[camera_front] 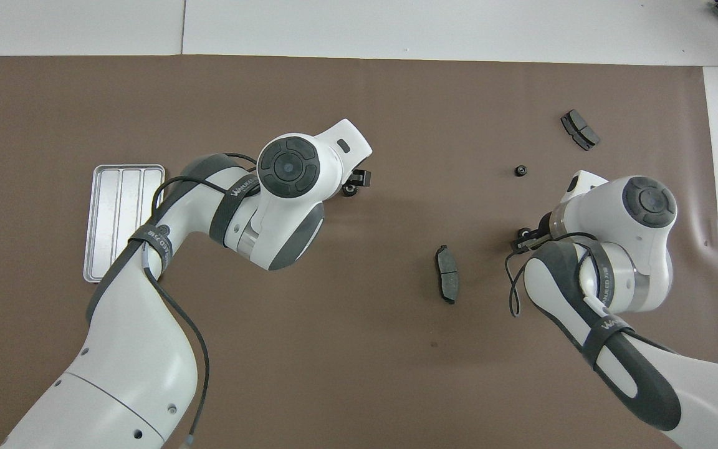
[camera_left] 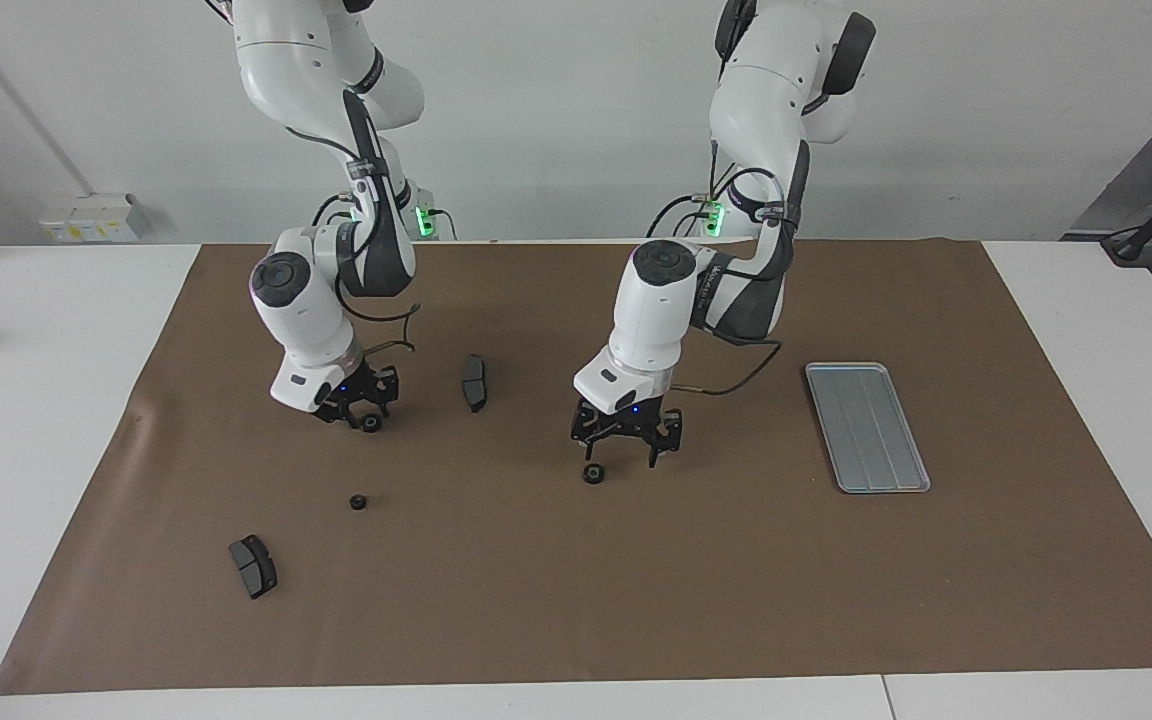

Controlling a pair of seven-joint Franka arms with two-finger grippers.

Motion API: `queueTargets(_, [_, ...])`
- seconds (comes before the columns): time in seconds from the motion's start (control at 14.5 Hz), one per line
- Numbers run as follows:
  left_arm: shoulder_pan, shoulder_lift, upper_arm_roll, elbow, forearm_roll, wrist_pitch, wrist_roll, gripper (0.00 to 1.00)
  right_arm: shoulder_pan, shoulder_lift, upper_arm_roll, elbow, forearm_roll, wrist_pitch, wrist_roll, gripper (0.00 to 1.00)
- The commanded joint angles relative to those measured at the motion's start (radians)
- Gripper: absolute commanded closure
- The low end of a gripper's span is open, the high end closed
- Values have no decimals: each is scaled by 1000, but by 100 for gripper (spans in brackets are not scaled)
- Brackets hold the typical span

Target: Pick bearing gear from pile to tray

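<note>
Your right gripper (camera_left: 361,414) is crouching over a gear (camera_left: 371,423), seemingly pinching it, though I cannot tell. Your left gripper (camera_left: 624,445), jaws spread, is lowering beside another gear (camera_left: 593,473); the tray (camera_left: 868,427) is sitting empty.

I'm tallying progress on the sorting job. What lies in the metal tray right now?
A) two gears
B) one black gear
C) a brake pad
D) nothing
D: the tray shows only its bare grooved floor, with no part on it in either view.

Left gripper (camera_front: 359,183) seemingly over 1 gear (camera_front: 350,191).
</note>
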Motion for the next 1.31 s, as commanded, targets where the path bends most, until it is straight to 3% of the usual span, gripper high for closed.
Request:
queueTargets(0.0, [-18,11,14,-8,15,49,-22,0,-8,-36,5,-49,2,22,-24,49])
queueTargets(0.07, [-26,13,14,-9,15,59,-22,0,-9,-36,5,-49,2,22,-24,53])
queueTargets(0.28, [-27,13,14,-47,15,95,-22,0,-6,-34,6,-46,2,25,-10,96])
queueTargets(0.34, [-29,13,14,-64,17,110,-22,0,-5,-33,6,-43,2,24,6,100])
queueTargets(0.69, [-40,8,14,-110,15,170,-22,0,2,-34,8,-5,2,1,68,100])
queueTargets(0.83, [-40,11,14,-112,15,194,-22,0,3,-45,16,52,12,-66,163,100])
queueTargets(0.96, [-47,48,15,-88,14,201,-25,0,3,-53,26,112,14,-114,340,100])
queueTargets(1.24, [-60,64,17,-41,14,144,-25,0,15,-51,28,209,15,-159,419,100])
